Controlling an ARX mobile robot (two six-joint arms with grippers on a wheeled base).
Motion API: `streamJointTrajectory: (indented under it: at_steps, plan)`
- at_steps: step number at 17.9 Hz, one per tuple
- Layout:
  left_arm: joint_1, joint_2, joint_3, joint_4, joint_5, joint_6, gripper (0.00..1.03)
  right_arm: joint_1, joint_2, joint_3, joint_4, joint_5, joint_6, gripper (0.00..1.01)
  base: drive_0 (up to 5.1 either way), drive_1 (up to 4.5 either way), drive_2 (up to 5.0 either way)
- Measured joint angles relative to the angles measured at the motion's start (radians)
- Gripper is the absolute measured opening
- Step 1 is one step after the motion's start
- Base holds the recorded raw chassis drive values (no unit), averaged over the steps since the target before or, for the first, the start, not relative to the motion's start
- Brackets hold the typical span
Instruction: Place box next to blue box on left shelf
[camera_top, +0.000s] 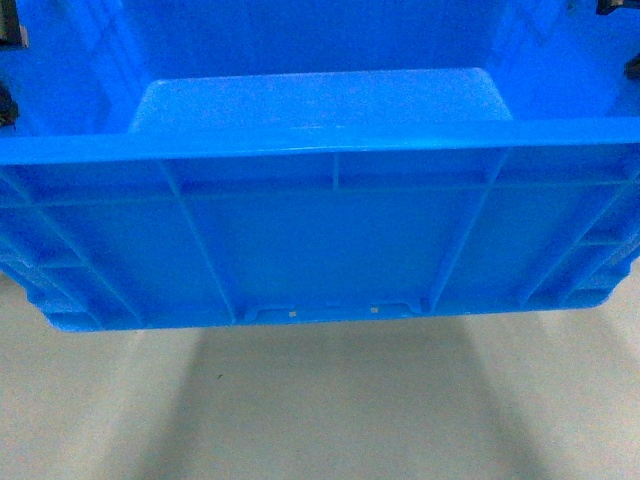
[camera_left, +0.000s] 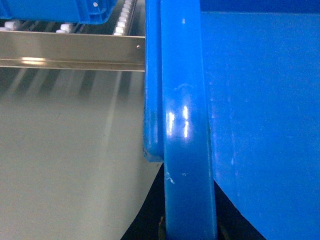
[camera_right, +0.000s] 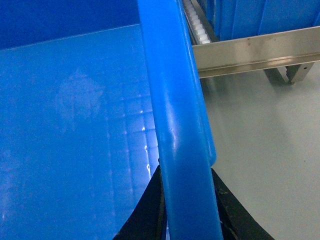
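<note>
The box (camera_top: 320, 230), a big bright-blue open crate with ribbed walls, fills the head view, held above the floor with its near wall facing me. My left gripper (camera_left: 189, 220) is shut on the box's left rim (camera_left: 185, 125), a black finger on each side. My right gripper (camera_right: 189, 210) is shut on the right rim (camera_right: 172, 100) the same way. The left shelf (camera_left: 75, 52) shows as a steel rail with white rollers (camera_left: 125, 15) just beyond the box. A blue box (camera_left: 55, 10) sits on those rollers at the left wrist view's top left.
Pale grey floor (camera_top: 320, 400) lies under the held crate. In the right wrist view a steel rail (camera_right: 255, 50) with rollers (camera_right: 197, 25) carries another blue box (camera_right: 260, 17); a shelf foot (camera_right: 290, 72) stands on the floor below it.
</note>
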Motion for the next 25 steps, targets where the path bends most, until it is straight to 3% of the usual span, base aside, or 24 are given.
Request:
streamJointTrajectory:
  at_steps: [20, 22, 25]
  plan:
    - [0.0, 0.0, 0.0, 0.002, 0.0, 0.001, 0.06, 0.0, 0.0, 0.0, 0.0, -0.007, 0.0, 0.14, 0.0, 4.36, -4.3]
    - [0.003, 0.0, 0.0, 0.004, -0.002, 0.007, 0.06, -0.001, 0.0, 0.0, -0.008, -0.044, -0.029, 0.1, 0.1, 4.39, -4.3]
    - [0.007, 0.0, 0.0, 0.003, -0.005, 0.006, 0.06, -0.001, 0.0, 0.0, -0.005, -0.053, -0.049, 0.09, 0.1, 4.39, -4.3]
